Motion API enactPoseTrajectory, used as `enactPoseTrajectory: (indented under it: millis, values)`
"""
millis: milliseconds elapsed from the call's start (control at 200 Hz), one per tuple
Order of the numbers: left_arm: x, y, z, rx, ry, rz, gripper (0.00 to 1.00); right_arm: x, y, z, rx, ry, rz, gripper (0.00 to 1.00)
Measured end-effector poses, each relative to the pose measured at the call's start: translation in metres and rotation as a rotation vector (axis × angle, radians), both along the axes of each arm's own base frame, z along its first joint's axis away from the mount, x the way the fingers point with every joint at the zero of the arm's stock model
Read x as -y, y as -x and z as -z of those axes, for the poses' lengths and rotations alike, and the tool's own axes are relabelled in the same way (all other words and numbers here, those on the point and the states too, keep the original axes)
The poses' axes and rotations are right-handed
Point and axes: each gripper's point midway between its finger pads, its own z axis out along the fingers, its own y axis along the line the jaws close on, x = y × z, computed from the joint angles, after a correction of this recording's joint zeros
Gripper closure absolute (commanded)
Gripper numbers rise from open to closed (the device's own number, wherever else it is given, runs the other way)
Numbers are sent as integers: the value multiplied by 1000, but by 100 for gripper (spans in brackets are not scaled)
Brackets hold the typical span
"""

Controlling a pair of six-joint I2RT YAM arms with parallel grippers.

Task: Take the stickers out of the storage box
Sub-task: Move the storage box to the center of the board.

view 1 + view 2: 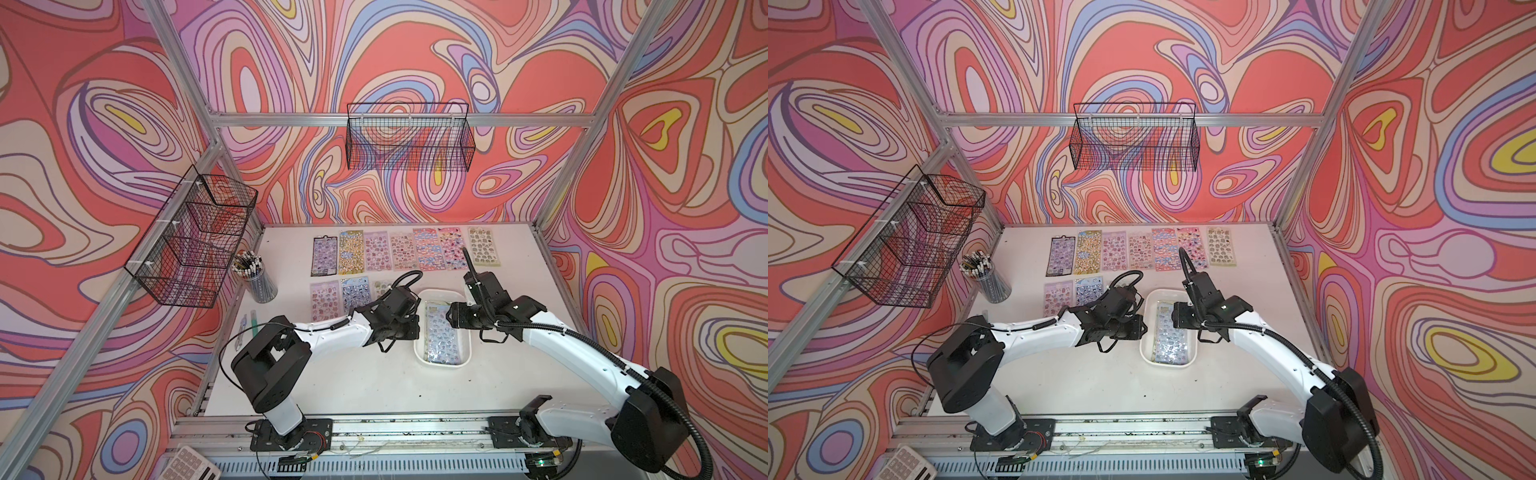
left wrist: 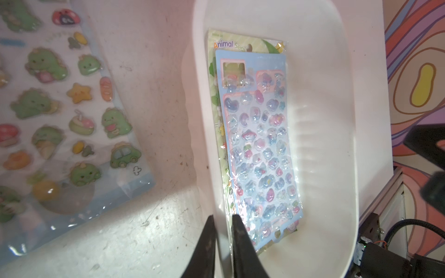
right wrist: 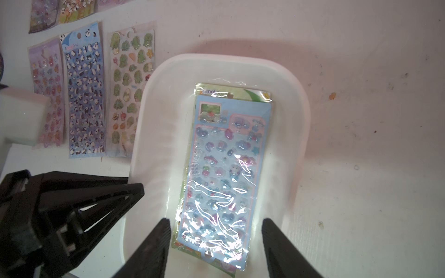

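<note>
The white storage box (image 1: 442,363) (image 1: 1144,353) sits mid-table between both arms. Inside lies a blue sheet of stickers (image 1: 442,338) (image 2: 260,144) (image 3: 228,168) on top of a green sheet (image 2: 228,41) (image 3: 231,90). My left gripper (image 1: 415,326) (image 2: 222,216) straddles the box's left wall (image 2: 204,120), one finger outside and one inside, shut on it. Over the box's near end hangs my right gripper (image 1: 451,318) (image 3: 215,220), open, its fingers either side of the blue sheet without touching it. Several more sticker sheets (image 1: 399,251) lie in two rows on the table behind.
A green dinosaur sheet (image 2: 60,108) (image 3: 131,103) lies on the table just left of the box. A pen cup (image 1: 255,278) stands at the left edge. Black wire baskets (image 1: 195,237) (image 1: 409,137) hang on the left and back frames. A calculator (image 1: 191,465) lies at the front left.
</note>
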Motion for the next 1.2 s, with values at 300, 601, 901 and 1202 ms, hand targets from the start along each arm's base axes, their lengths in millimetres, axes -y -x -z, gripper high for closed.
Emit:
enactPoseTrajectory:
  millis: [300,601,901,1202]
  values:
    - [25,-12,5,-19,34,-29,87,21,-22,-6,19,1,88,37]
    - [58,-11,4,-24,77,-31,86,90,-20,-6,27,-64,305,39]
    - [61,-12,1,-8,86,-51,72,105,11,46,-117,-62,372,50]
    - [61,-17,-19,62,92,-26,70,108,11,47,-112,-51,387,51]
